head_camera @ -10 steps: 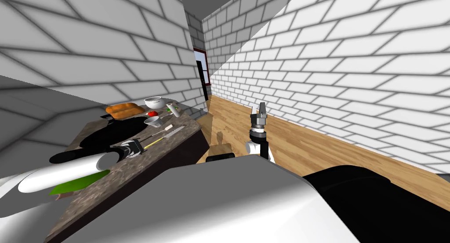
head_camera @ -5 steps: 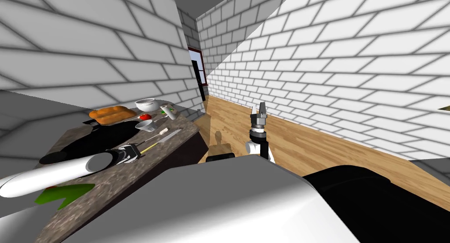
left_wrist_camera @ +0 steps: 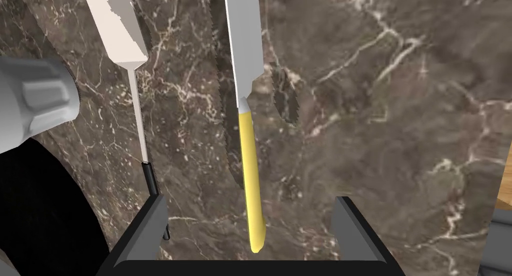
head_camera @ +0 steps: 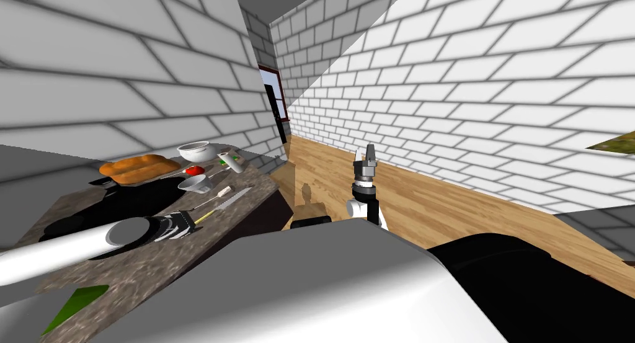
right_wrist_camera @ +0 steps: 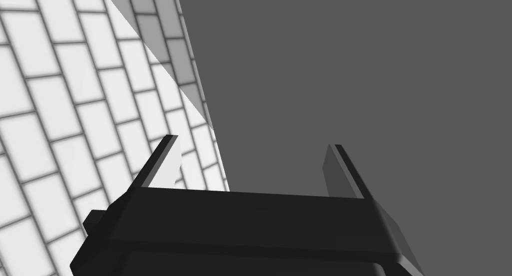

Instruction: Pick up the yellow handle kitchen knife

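**Fingers Standing Open Astride the Knife Handle**

The two dark grey fingers (left_wrist_camera: 150, 223) of the left gripper (left_wrist_camera: 250, 200) are standing fully apart and gripping nothing. The yellow-handled, grey-bladed kitchen knife (left_wrist_camera: 248, 173) is lying flat on the dark brown marbled stone countertop (left_wrist_camera: 380, 113). Its handle end is sitting between the fingers and its blade is pointing away from them.

The gripper is aligning with the handle's length, probably so that closing pinches the handle's sides. Whether the fingertips are reaching handle level cannot be told.

A thin white-bladed utensil with a black grip (left_wrist_camera: 132, 73) is lying just beside the knife, roughly parallel. Its grip is ending close to one finger, which could foul the closure.

The right gripper (head_camera: 370, 152) is pointing upward over the wooden plank floor (head_camera: 434, 203), right of the counter. Its fingers are spread and empty, and it is presumably parked clear of the work.

Farther along the countertop, a grey cup (head_camera: 195, 184), a red tomato (head_camera: 194, 170), a white bowl (head_camera: 195, 150), an orange-brown loaf (head_camera: 133, 169) and a white cylinder with a green item behind it are standing together. White brick walls (head_camera: 465, 79) are enclosing the room. A dark-red-framed window (head_camera: 273, 103) is showing at the far end.
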You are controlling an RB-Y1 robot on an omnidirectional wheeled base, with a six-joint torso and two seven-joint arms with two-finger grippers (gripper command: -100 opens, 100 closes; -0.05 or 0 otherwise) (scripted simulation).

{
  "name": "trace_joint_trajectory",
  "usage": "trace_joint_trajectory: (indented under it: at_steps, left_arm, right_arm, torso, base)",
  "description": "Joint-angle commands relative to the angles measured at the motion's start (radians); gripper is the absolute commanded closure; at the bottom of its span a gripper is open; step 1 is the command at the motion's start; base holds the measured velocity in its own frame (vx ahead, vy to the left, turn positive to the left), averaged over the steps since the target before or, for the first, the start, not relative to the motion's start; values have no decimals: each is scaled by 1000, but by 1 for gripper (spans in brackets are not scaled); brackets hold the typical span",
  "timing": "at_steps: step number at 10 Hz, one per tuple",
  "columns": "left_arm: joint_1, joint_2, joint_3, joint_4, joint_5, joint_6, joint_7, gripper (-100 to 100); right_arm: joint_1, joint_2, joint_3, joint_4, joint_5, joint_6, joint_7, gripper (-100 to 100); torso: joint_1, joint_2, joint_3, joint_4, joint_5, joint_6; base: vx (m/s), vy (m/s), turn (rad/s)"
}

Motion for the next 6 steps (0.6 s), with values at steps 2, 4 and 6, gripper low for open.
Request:
trace_joint_trajectory:
  at_steps: [2,4,6]
  left_arm:
    - [0,7,11,21,33,78,24,-100]
    - [1,12,21,38,61,133,42,-100]
    - [3,16,30,55,87,188,59,-100]
  right_arm:
    - [0,0,0,0,0,0,0,0]
    - [0,0,0,0,0,0,0,0]
    - [0,0,0,0,0,0,0,0]
  torso:
    - [-1,-1,0,0,0,1]
    - [0,0,0,0,0,0]
    - [0,-1,0,0,0,0]
  base:
    - [61,15,-116]
    - [61,26,-97]
    - [62,23,-84]
